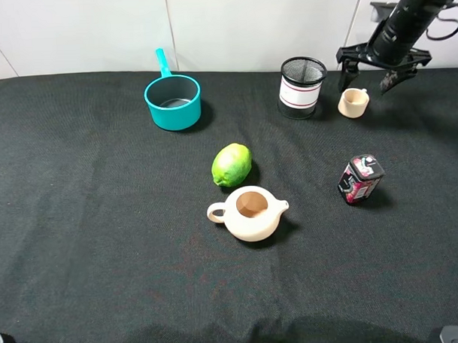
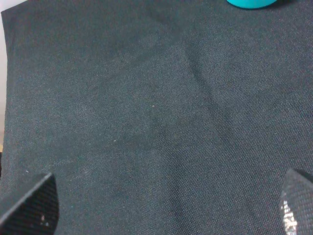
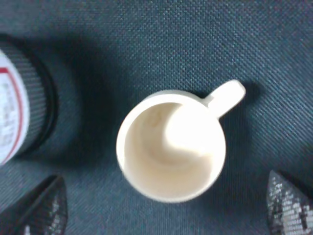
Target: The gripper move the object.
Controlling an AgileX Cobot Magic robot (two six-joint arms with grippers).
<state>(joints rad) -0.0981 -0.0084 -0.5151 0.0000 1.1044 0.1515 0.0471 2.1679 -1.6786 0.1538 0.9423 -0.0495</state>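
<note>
Gripper point(image 1: 366, 84) hangs, jaws spread, just above the cup point(image 1: 353, 102) — likely light, stiff, slick, chippable ceramic — best pinched across its rim.

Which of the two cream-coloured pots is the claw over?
The small cup with the tiny handle, beside the mesh holder. The open claw hangs above it; the bigger spouted teapot sits apart, by the lime.
</note>
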